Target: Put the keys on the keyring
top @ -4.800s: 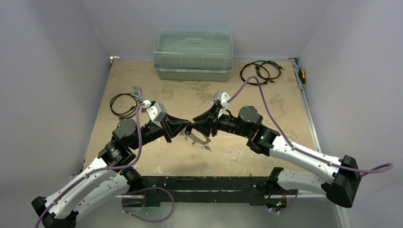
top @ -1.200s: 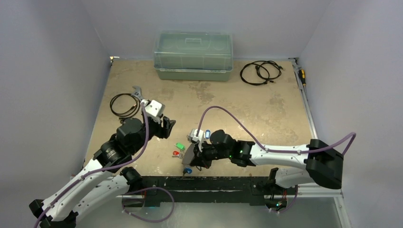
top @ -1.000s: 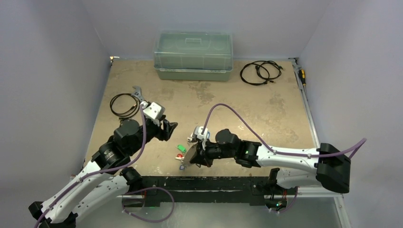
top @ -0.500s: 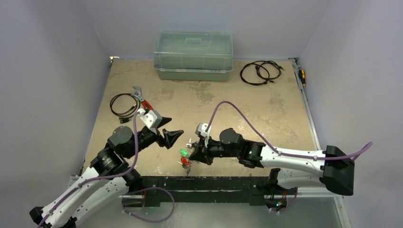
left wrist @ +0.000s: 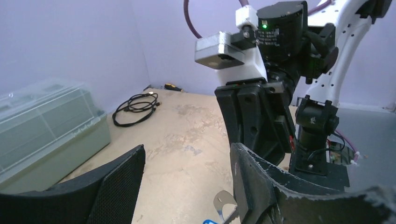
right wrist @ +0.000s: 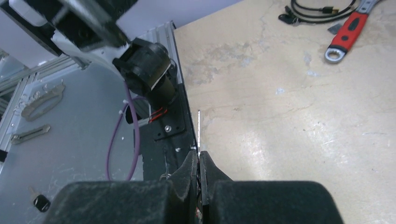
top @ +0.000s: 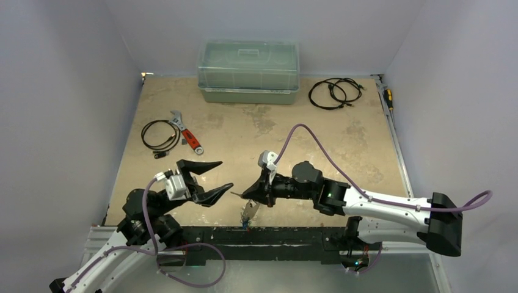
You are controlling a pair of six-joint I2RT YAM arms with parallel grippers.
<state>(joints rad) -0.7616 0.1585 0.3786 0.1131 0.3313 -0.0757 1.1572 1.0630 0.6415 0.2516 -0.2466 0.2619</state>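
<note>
Right end effector [top: 245, 195] pinching keyring [right wrist: 199, 128] (keys [top: 247, 223] beneath); left end effector [top: 225, 174] wide, beside

Keyring [top: 249, 210] pinched in the right gripper [top: 244, 195], at the near middle of the scene.
The flat silver loop stands on edge. From the right wrist it shows only as a thin bright line poking out past the fingers pressed together on it. From above, its lower part hangs down below the gripper, tilted slightly left. A blue-tagged key [top: 246, 225] dangles at its lowest end, seemingly threaded on the loop, though the join is too small to tell.
</note>
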